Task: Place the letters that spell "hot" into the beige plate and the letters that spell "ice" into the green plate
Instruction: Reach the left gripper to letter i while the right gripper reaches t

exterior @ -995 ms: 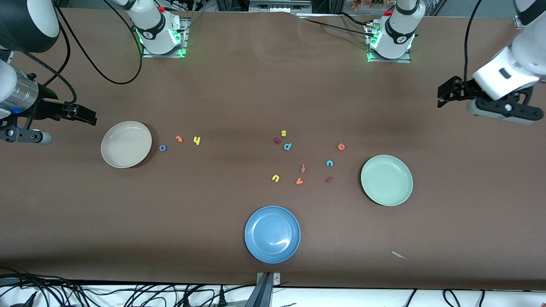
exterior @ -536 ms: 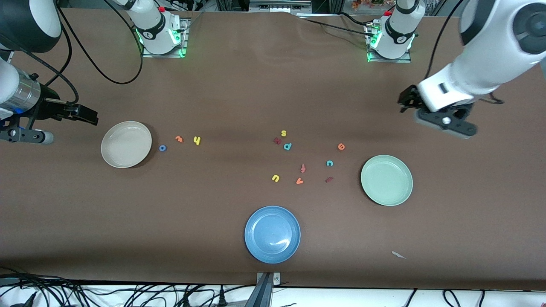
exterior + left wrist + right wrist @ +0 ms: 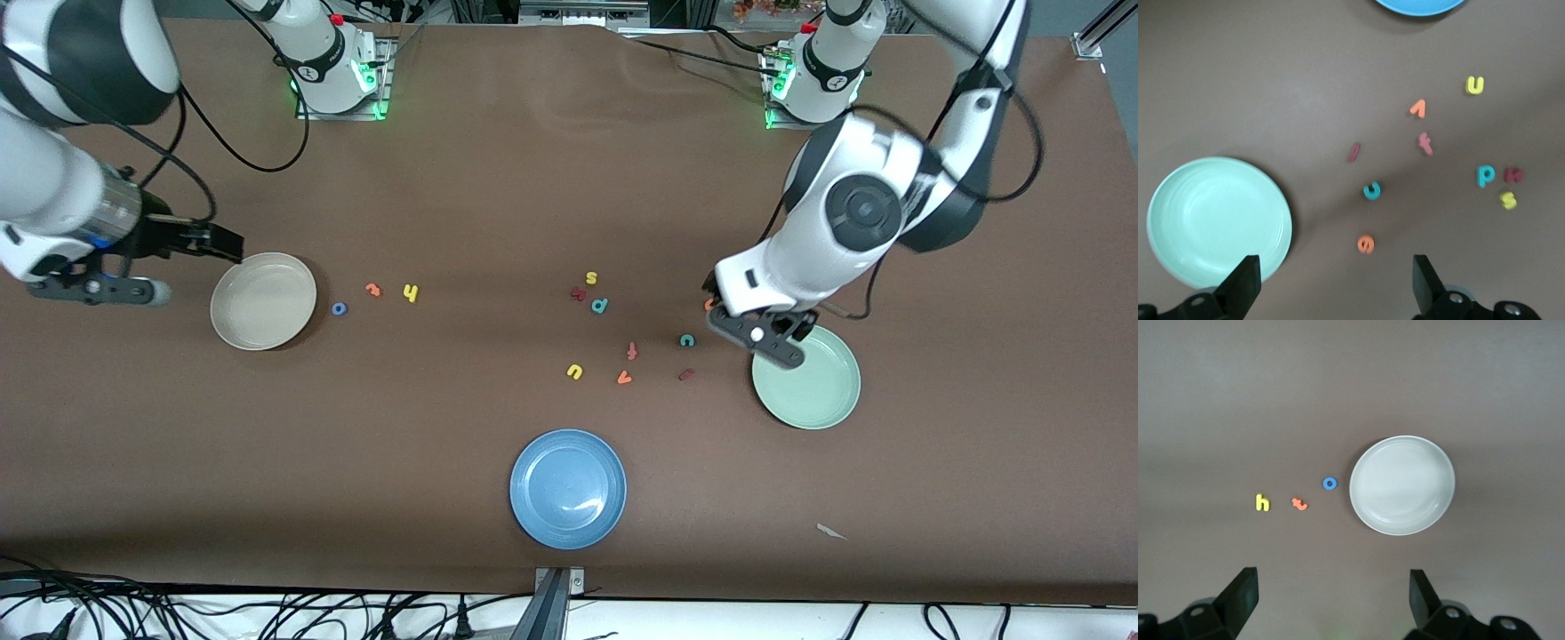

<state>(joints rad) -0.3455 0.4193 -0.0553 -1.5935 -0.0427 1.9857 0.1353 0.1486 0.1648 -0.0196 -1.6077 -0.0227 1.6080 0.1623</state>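
Letters for "ice" were all loose on the desk point(image 3: 498, 204), none plated yet: orange e point(image 3: 1365, 244) mostly hidden under the left arm in the front view, teal c point(image 3: 686, 340) just nearer the camera than it, dark red i point(image 3: 685, 374) nearer again, all beside the green plate point(image 3: 818, 396) on its middle-of-desk side. Big change: left claw point(image 3: 738, 322) had swung in fast from the left arm's end of the desk and now hung over the e and the plate's rim, fingers point(image 3: 1238, 290) spread wide w/ nothing between them. Left wrist view showed e roughly btwn the fingers, so e looked like the first pick, imo.

"Hot" set hadn't budged: blue o point(image 3: 339, 308) just beside the beige plate point(image 3: 263, 300), orange t point(image 3: 372, 289) next, yellow h point(image 3: 410, 292) after it, in a row toward mid-desk. Right claw point(image 3: 227, 246) had crept in to the beige plate's edge, also wide open and empty; it was up over the plate's rim, letters in its wrist view.

Blue plate point(image 3: 567, 488) and spare letters s point(image 3: 591, 278), p point(image 3: 599, 305), f point(image 3: 631, 350), u point(image 3: 574, 372), v point(image 3: 624, 378) unmoved. Both plates empty, so zero of six done; both arms seemed to be closing in for first grabs.
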